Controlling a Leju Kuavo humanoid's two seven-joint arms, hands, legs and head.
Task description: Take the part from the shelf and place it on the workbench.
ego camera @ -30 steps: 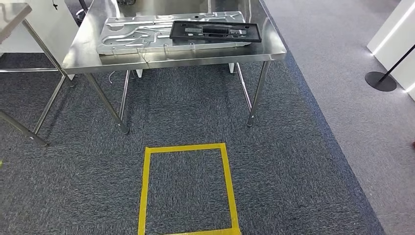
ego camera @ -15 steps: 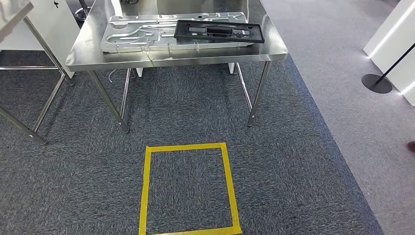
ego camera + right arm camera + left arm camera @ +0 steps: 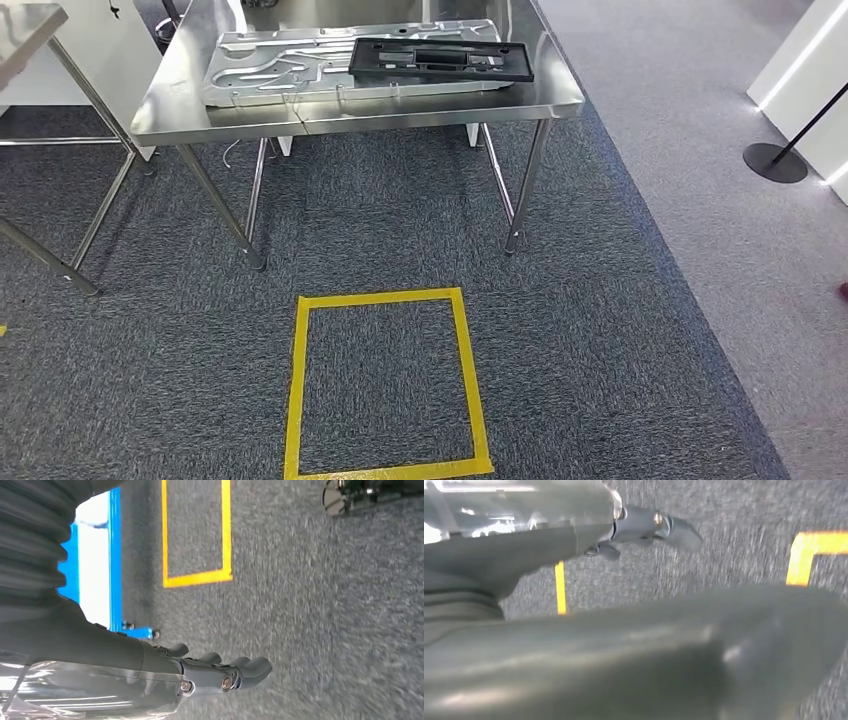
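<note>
Black part (image 3: 441, 60) already lies on our steel workbench (image 3: 560, 100), overhanging a metal panel (image 3: 290, 65), so a nudge could slide it off; both hands (image 3: 644, 527) (image 3: 220, 675) hang empty, fingers loose.

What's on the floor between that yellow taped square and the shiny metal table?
Bare grey carpet, as the head view shows. Nothing lies between the yellow taped square and the metal table, apart from the table's own legs standing on the carpet.

We saw the black rectangular part (image 3: 441, 59) lying flat on the steel counter (image 3: 340, 115), overlapping a silver embossed panel (image 3: 280, 68)
</note>
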